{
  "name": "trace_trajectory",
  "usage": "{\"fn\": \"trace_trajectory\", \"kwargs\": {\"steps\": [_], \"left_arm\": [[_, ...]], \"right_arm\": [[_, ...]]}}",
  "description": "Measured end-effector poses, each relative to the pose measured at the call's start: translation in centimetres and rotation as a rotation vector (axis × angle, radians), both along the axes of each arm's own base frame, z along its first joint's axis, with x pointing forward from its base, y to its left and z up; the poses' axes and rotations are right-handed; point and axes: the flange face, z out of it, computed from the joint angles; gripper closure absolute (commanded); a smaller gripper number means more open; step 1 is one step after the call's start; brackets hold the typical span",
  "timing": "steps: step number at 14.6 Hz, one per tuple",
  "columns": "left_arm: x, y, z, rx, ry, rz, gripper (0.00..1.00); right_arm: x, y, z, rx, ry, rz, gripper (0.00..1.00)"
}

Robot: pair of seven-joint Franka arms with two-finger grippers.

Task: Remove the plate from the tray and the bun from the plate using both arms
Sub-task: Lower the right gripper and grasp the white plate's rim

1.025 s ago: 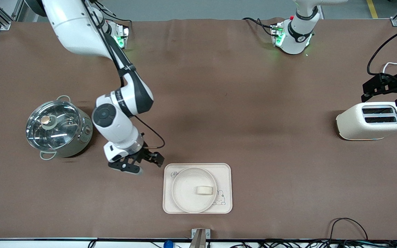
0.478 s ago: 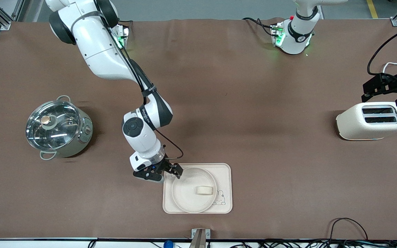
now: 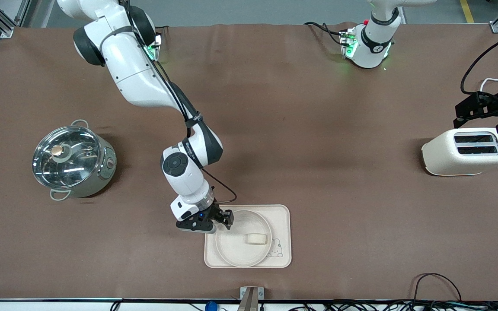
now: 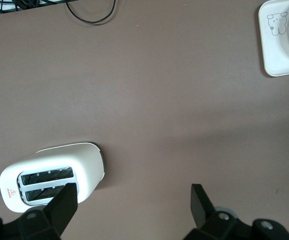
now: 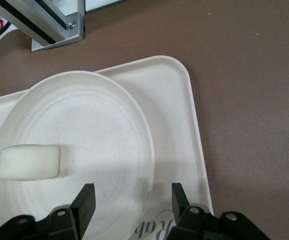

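Observation:
The round cream plate [image 3: 234, 248] lies on the rectangular rabbit tray [image 3: 282, 215] near the front camera. The small pale bun [image 3: 257, 238] lies on the plate. My right gripper [image 3: 221, 221] is open and empty, low over the plate's rim at the tray corner toward the right arm's end. In the right wrist view its jaws [image 5: 132, 197] stand either side of the plate's rim [image 5: 145, 150], with the bun [image 5: 29, 161] farther in. My left gripper [image 3: 479, 124] is open and empty, waiting over the table beside the toaster; it also shows in the left wrist view [image 4: 134, 197].
A cream toaster [image 3: 469, 151] stands at the left arm's end of the table. A steel pot with a glass lid [image 3: 72, 161] stands at the right arm's end. Cables lie along the table's edge nearest the front camera.
My right arm has swung from beside the pot toward the tray, and its open gripper has come down at the plate's rim. The left arm, plate and bun have not moved.

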Motion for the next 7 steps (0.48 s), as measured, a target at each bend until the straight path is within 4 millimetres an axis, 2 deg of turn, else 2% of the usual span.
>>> {"fn": "trace_trajectory", "kwargs": {"steps": [6, 7], "left_arm": [[0.0, -0.1, 0.0, 0.000, 0.000, -0.002, 0.00], [0.0, -0.1, 0.0, 0.000, 0.000, -0.001, 0.00]], "right_arm": [[1.1, -0.7, -1.6, -0.021, -0.021, 0.022, 0.71], [1.2, -0.8, -1.7, -0.021, -0.023, 0.021, 0.79]]}}
